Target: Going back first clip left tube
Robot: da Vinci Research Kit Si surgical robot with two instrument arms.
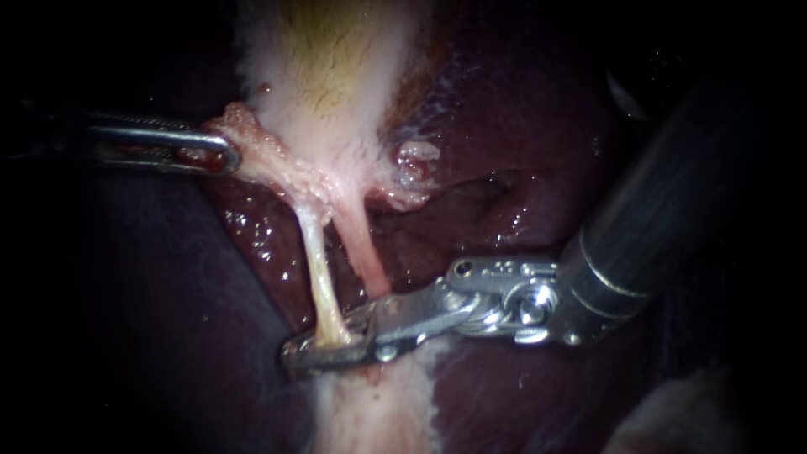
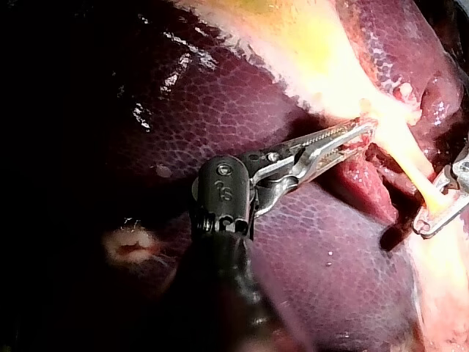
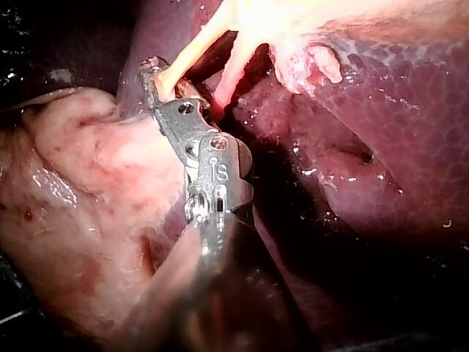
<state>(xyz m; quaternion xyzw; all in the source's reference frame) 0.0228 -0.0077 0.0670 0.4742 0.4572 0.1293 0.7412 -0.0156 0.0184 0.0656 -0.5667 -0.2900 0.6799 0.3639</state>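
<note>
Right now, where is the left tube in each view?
Endoscope: left tube, centre, running down to the right instrument.
Left wrist: tube beyond the left instrument, meeting the right instrument.
Right wrist: tube just ahead of the right instrument.
Shared landmark: the right instrument.

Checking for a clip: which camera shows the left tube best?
The endoscope view: the left tube shows whole, from the gallbladder down to the right instrument. The right wrist view shows a shorter stretch ahead of that instrument; the left wrist view shows it small and far off.
</note>
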